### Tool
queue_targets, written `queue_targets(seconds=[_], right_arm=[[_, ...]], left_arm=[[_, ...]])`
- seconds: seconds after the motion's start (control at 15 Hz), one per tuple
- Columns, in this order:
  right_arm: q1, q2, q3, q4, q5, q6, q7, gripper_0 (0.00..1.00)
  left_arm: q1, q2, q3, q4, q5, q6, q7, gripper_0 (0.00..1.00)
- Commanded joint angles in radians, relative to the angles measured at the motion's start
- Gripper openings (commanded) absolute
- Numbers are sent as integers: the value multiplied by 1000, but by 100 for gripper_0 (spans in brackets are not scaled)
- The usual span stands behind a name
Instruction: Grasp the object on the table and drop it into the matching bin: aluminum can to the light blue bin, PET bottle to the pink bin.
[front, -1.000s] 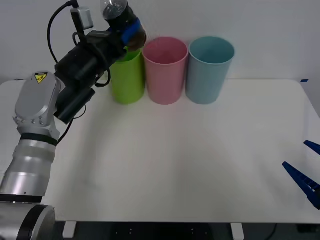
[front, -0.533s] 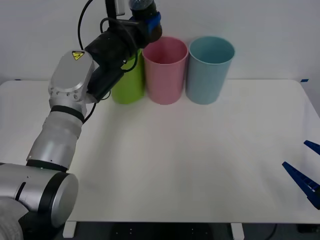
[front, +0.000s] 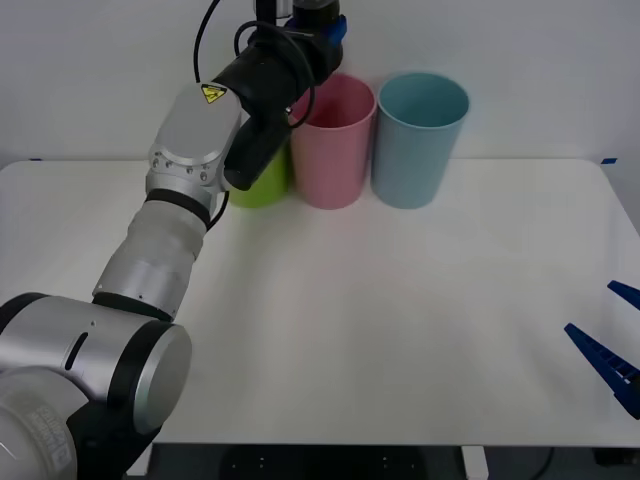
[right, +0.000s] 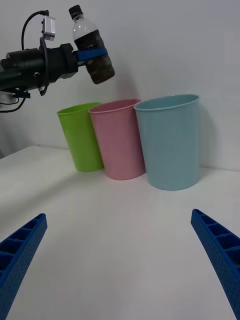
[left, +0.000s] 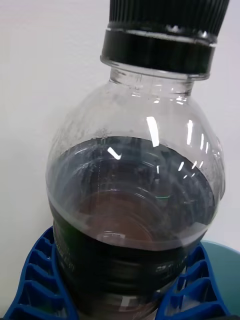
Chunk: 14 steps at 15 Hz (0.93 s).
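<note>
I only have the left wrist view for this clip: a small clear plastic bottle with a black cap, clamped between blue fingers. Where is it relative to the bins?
Observer: The left gripper holds the small clear plastic bottle in the air, well above the rims, roughly over the tall round pink plastic bin.
Operator: Is the bottle upright?
Observer: No, the right wrist view shows it tilted.
Operator: How do the bins line up?
Observer: From the robot's left: lime green plastic bin, pink bin, pale blue plastic bin, in a row at the back of the white table.
Operator: And the other arm?
Observer: The right gripper is open, low at the table's right edge.
</note>
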Motion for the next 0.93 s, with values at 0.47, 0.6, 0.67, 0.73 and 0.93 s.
queue_targets(seconds=[0.47,0.6,0.67,0.73,0.93], right_arm=[[0,0,0,0,0,0,0,100],[0,0,0,0,0,0,0,100],[0,0,0,0,0,0,0,100],[0,0,0,0,0,0,0,100],[0,0,0,0,0,0,0,100]], left_arm=[[-1,-1,-13,-1,-5,6,4,29],[-1,-1,-13,-1,-3,8,4,100],[0,-1,-13,-1,5,9,4,100],[0,-1,-12,-1,11,9,4,100],[2,2,-12,-1,29,9,4,100]])
